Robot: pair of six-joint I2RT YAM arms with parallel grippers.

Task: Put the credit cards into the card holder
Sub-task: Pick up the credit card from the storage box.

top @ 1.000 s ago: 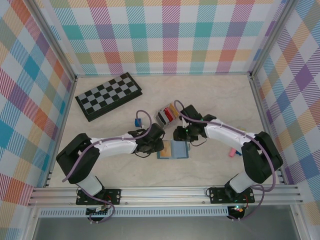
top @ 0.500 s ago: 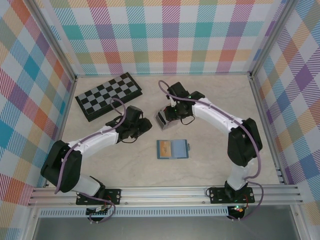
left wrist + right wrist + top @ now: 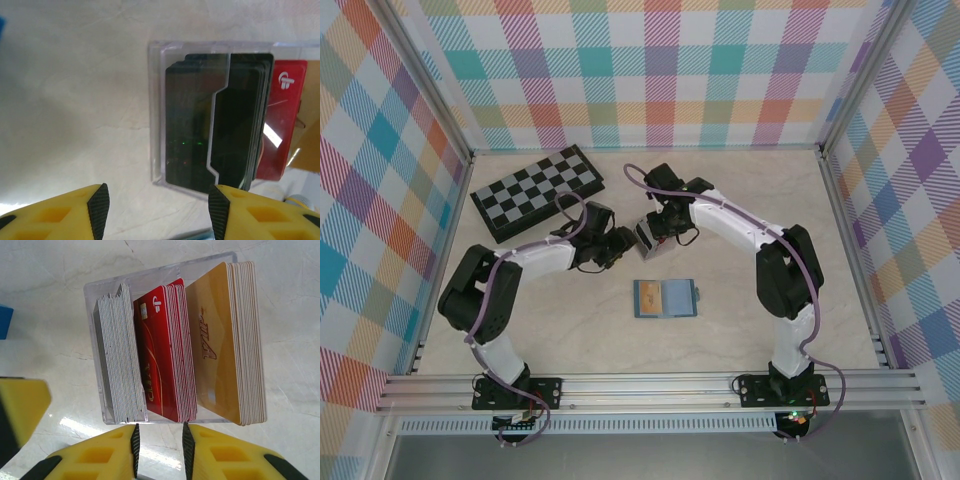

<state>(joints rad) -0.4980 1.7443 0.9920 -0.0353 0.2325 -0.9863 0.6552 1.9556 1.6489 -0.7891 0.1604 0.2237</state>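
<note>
Card holder (image 3: 93, 295), clear plastic, stood on the counter (image 3: 570, 330) mid-table, right of the chessboard (image 3: 537, 192) and on the far side of the blue-grey wallet (image 3: 666, 298), apart from both. Three packs stood upright in it, side by side: black cards (image 3: 120, 357) with pale edges, red cards (image 3: 167, 350) in the middle, gold cards (image 3: 225, 340) marked VIP. Black pack leaned a bit and its edges were uneven.

Left gripper (image 3: 158, 210) was low by the holder's black-card end, just short of the wall, not touching. Its jaws were spread wide with only bare counter between them.

Right gripper (image 3: 159, 446) hung over the holder's near wall, in line with the black and red packs. Its jaws stood a narrow gap apart, pinching nothing and touching no card.

Blue cube (image 3: 4, 322) sat on the counter near the holder's black-card side, apart from it.
</note>
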